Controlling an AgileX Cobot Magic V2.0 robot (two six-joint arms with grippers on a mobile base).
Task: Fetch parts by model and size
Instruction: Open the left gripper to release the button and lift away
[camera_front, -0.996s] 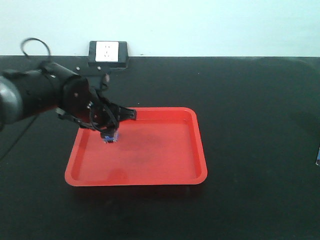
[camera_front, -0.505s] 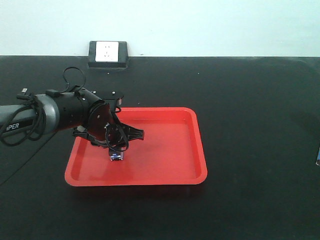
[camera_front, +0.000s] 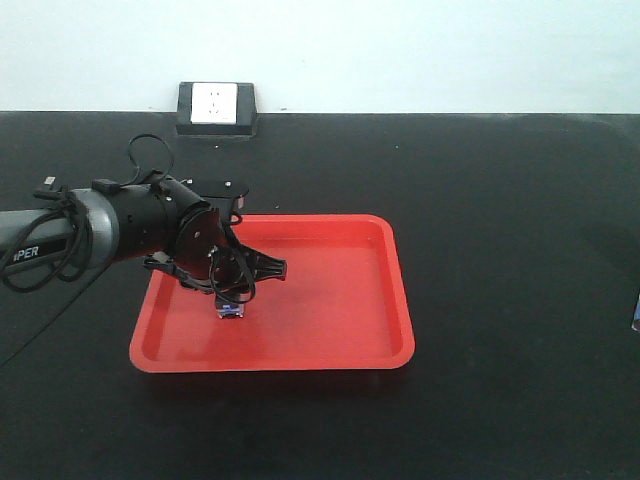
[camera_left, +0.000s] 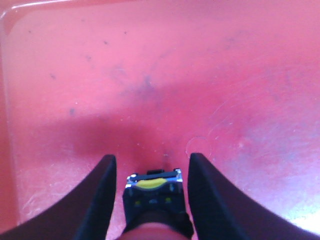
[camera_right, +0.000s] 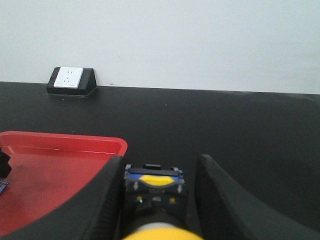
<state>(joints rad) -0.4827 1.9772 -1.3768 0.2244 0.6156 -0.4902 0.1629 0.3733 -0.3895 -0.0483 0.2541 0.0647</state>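
My left tool (camera_left: 150, 159) pinches the red-capped switch (camera_left: 153, 194), base down, low over the red tray (camera_front: 398, 300), evidently for set-down. My right tool (camera_right: 156, 167) pinches the yellow-capped switch (camera_right: 153, 187) above the worktop (camera_right: 240, 130), apparently awaiting its turn.

Left arm (camera_front: 110, 232): grey-and-black cylindrical housing, white lettering (camera_front: 25, 252) toward 9 o'clock, black cable (camera_front: 146, 150) looped at 12 o'clock. Left fingers (camera_left: 97, 202) and right fingers (camera_right: 222, 200): black, smooth, tapered.

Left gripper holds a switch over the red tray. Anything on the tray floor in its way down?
Nothing visible does. The left gripper holds the switch low inside the red tray; the floor around it is bare apart from scuff marks. The right gripper holds a yellow-capped switch outside the tray.
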